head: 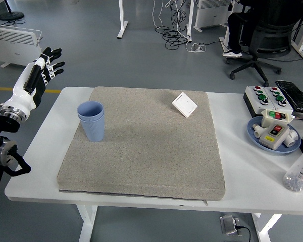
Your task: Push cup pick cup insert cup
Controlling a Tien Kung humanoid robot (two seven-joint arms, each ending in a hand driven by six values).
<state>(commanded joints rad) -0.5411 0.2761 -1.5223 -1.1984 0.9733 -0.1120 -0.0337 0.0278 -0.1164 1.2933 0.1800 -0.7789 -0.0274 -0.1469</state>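
Two blue cups (pixel 92 121) stand nested, one inside the other, upright on the left part of the grey mat (pixel 146 151). My left hand (pixel 44 65) is raised off the table's left edge, well left of and apart from the cups, fingers spread and empty. My right arm is out of view.
A small white square plate (pixel 184 104) lies at the mat's far right. On the table's right stand a button box (pixel 268 97), a blue dish (pixel 255 136) with parts, and a clear bottle with a red cap (pixel 302 171). A person sits on an office chair (pixel 257 35) behind.
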